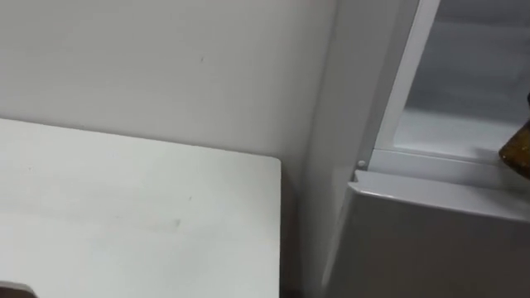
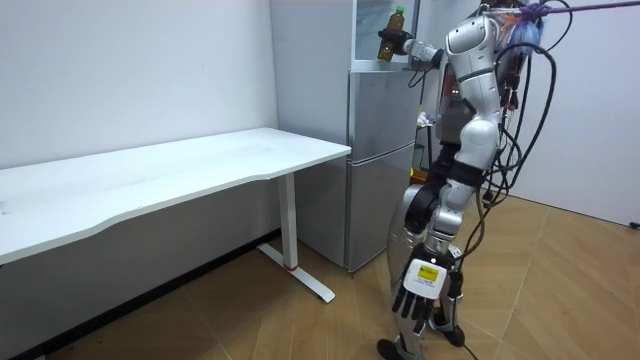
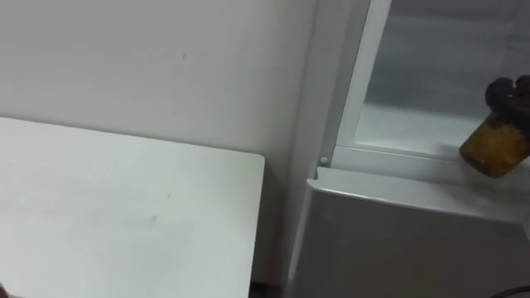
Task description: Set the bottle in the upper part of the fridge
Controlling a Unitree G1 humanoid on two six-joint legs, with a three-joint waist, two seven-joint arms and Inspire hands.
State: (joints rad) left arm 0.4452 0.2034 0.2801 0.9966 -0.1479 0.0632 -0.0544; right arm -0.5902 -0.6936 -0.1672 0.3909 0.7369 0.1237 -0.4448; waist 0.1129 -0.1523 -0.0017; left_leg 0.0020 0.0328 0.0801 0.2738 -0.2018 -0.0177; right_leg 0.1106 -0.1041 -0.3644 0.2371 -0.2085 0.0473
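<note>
- One hand is at work: the right hand (image 3: 503,93), at the end of an arm stretched out and raised, has its dark fingers curled round a small amber plastic bottle (image 3: 494,147) with a green cap.
- Below those fingers the bottle's amber lower part shows, and in the room view its cap points upward above the hand.
- At this moment the bottle is in the mouth of the upper compartment (image 3: 414,124), a white-lined cavity that stands open, right over its front sill; whether the base touches the sill I cannot tell.
- That compartment tops a tall silver-grey metal fridge (image 2: 380,170), whose lower door (image 3: 397,240) is shut just beneath the bottle.
- Low by the robot's leg, on the side nearer the room camera, the left hand (image 2: 422,293) hangs with loose, spread fingers and holds nothing.
- On a wooden plank floor (image 2: 560,290) the robot stands upright, close to the fridge front and facing it.
- To the robot's left, a long white rectangular table (image 2: 200,165) on white legs stands just beside the fridge, a narrow gap between them, against a plain pale wall (image 1: 166,58).
</note>
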